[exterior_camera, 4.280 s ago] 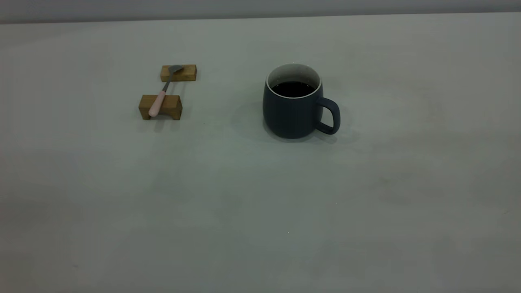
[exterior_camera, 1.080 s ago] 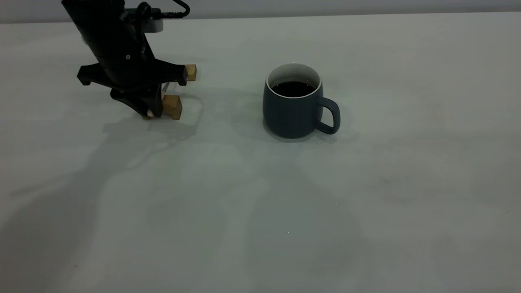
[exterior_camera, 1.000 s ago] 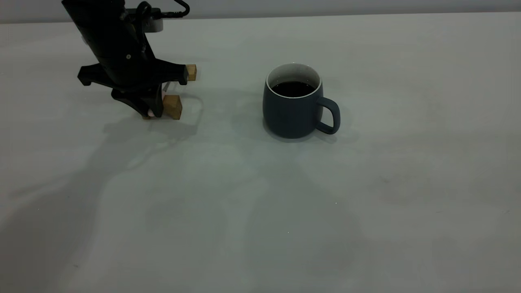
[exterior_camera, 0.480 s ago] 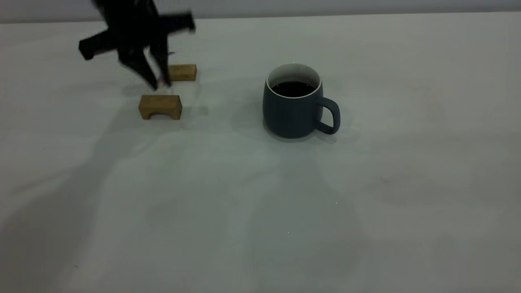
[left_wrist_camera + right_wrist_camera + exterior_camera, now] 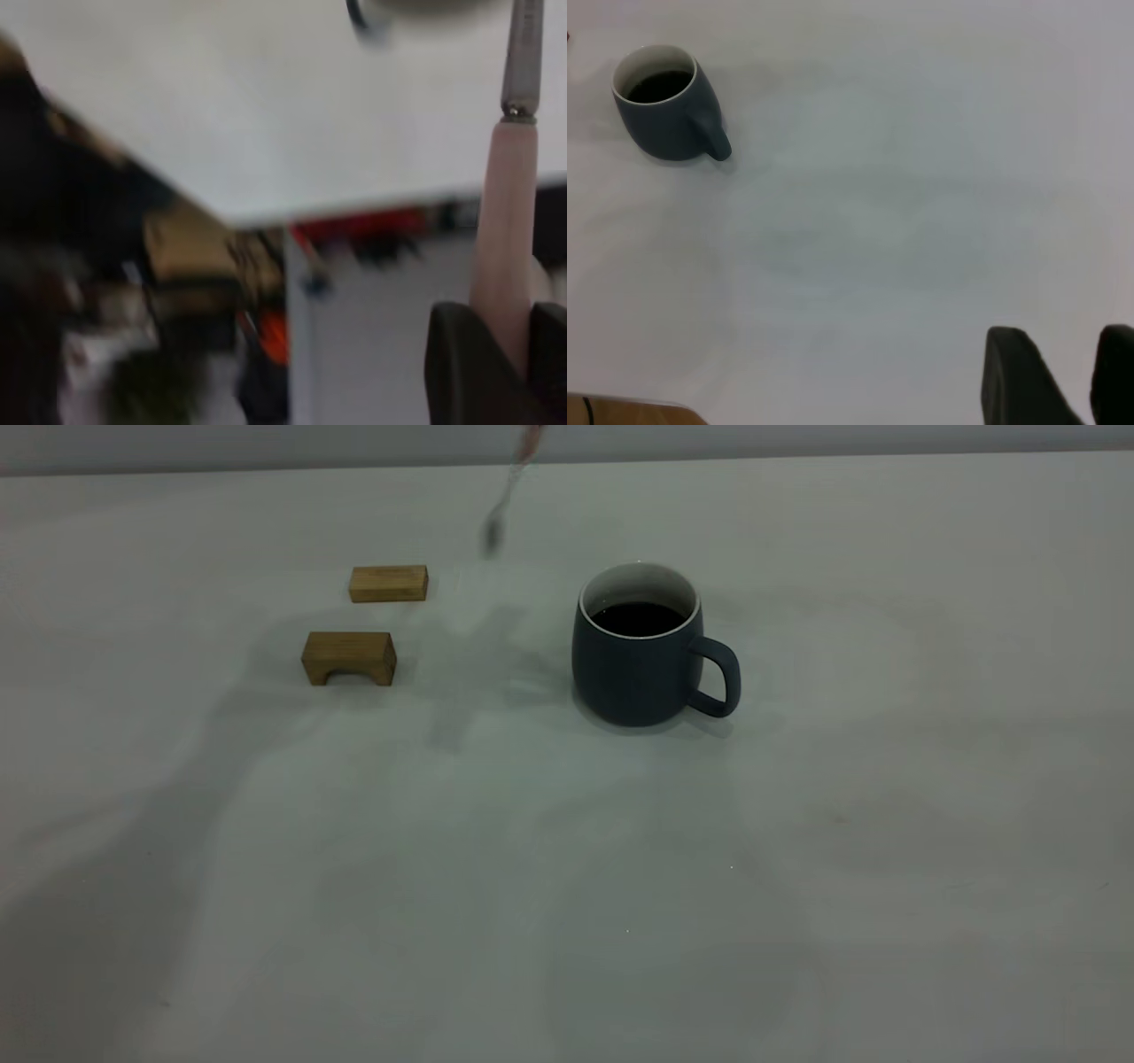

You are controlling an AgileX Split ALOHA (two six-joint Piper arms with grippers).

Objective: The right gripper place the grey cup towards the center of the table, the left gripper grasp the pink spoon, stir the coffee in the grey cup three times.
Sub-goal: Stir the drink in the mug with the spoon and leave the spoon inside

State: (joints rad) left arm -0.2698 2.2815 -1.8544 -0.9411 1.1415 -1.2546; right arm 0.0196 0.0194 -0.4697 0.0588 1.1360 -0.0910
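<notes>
The spoon (image 5: 507,239) is off its blocks (image 5: 349,657), clamped by the handle in the left gripper's (image 5: 496,354) jaws above the bench's far edge, beside the cup (image 5: 640,657); stirring is undone; the right gripper (image 5: 1059,376) hangs apart, jaws parted, empty.

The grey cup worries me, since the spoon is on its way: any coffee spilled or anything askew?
Nothing stands out. The grey cup stands upright on the table, coffee inside, no spill visible. The left gripper holds the pink spoon above.
</notes>
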